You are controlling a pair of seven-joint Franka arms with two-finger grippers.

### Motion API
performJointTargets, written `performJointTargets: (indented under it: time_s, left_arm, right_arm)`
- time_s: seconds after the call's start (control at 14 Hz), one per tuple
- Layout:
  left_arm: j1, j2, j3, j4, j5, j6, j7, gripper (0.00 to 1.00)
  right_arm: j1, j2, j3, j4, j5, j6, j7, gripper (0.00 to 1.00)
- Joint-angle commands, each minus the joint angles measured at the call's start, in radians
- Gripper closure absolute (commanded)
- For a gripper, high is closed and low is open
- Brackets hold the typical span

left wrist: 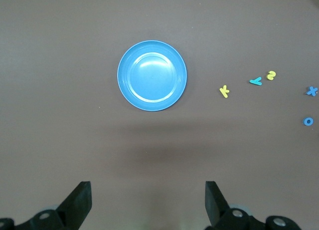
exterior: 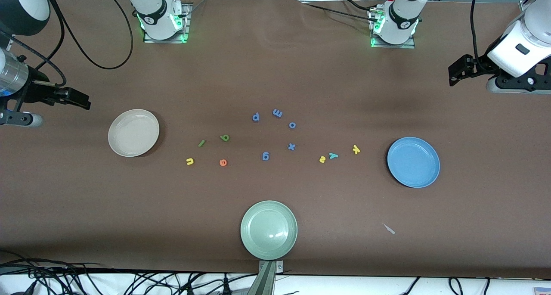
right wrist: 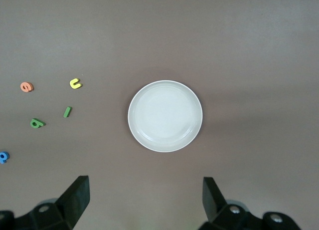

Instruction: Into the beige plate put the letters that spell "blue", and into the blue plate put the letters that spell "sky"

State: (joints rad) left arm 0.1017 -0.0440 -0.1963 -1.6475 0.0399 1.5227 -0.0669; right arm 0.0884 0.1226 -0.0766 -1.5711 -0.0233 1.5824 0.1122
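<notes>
The only readable signs are the foam letters lying on the brown surface (exterior: 301,79). Toward the right arm's end: a light green b (exterior: 224,138), a dark green l (exterior: 201,143), a yellow u (exterior: 190,161) and an orange e (exterior: 223,162). In the middle, all blue: p (exterior: 255,116), m (exterior: 277,113), o (exterior: 292,125), x (exterior: 291,147), g (exterior: 265,156). Toward the left arm's end: a yellow s (exterior: 322,159), a teal y (exterior: 333,156), a yellow k (exterior: 356,149). No printed label or brand can be read.

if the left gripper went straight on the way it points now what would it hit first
Probably bare table, just short of the blue plate. The left gripper hangs open and empty, looking down with the plate ahead of its fingers. Depth is hard to judge, so the plate's rim might come first.
</notes>
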Motion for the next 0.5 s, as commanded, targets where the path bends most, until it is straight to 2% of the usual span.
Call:
performJointTargets:
  time_s: [0.0, 0.43]
  left_arm:
    - [0.001, -0.008, -0.002, 0.009, 0.023, -0.019, 0.002, 0.0]
    - [0.003, -0.008, -0.002, 0.009, 0.021, -0.019, 0.002, 0.0]
  right_arm:
    - [-0.01, -0.006, 0.009, -0.001, -0.003, -0.007, 0.009, 0.0]
    - [-0.01, -0.004, 0.009, -0.001, -0.003, -0.007, 0.007, 0.0]
